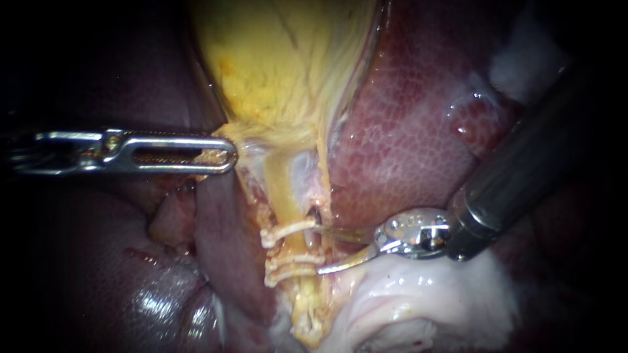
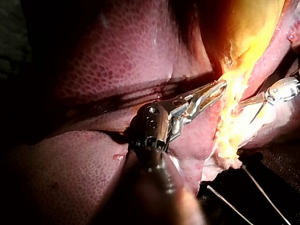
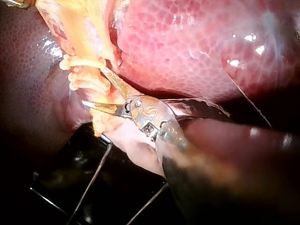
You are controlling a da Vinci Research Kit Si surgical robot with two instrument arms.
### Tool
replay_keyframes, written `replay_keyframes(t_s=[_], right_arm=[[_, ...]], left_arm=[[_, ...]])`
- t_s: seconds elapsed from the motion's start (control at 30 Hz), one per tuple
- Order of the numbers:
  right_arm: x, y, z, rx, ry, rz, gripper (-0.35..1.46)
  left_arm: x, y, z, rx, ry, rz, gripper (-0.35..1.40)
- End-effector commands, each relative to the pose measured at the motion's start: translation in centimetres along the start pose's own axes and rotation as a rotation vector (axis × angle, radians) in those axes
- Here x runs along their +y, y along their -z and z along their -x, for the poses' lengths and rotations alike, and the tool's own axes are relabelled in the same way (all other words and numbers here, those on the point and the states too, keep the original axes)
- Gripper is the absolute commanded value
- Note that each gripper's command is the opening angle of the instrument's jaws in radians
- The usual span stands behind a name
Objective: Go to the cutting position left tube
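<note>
Liver (image 1: 405,131) all around, left tube (image 1: 282,193) hanging below the gallbladder (image 1: 288,59), clips (image 1: 288,232) on it. Your left instrument (image 1: 219,153) is clamped on the gallbladder; your right instrument (image 1: 317,248) has its blades gaping just beside the tube. Approach nearly done, I'd say: ease them across between the clips.

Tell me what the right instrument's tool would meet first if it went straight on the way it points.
The tube, in the bare stretch between the clips: the open tool of the right instrument points straight at it. Depth is hard to judge.
</note>
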State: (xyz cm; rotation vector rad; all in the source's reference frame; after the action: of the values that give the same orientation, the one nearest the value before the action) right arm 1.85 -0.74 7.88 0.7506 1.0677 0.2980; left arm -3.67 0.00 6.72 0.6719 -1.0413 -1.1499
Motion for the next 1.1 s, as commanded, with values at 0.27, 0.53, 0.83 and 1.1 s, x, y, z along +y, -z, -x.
replay_keyframes(t_s=[0.27, 0.53, 0.83, 1.1], right_arm=[[0.1, -0.19, -0.08, -0.001, -0.006, -0.004, 1.43], [0.12, -0.33, -0.15, 0.029, -0.042, -0.075, 1.43], [0.07, -0.37, -0.18, 0.06, -0.085, -0.211, 1.38], [0.11, -0.57, -0.22, 0.064, -0.092, -0.234, 1.38]], left_arm=[[-0.03, 0.0, 0.0, -0.001, 0.0, 0.002, -0.35], [-0.02, -0.01, 0.0, -0.001, 0.0, 0.002, -0.35], [0.1, -0.04, 0.02, -0.001, 0.0, 0.002, -0.35], [0.13, -0.13, 0.03, -0.004, 0.0, 0.005, -0.35]])
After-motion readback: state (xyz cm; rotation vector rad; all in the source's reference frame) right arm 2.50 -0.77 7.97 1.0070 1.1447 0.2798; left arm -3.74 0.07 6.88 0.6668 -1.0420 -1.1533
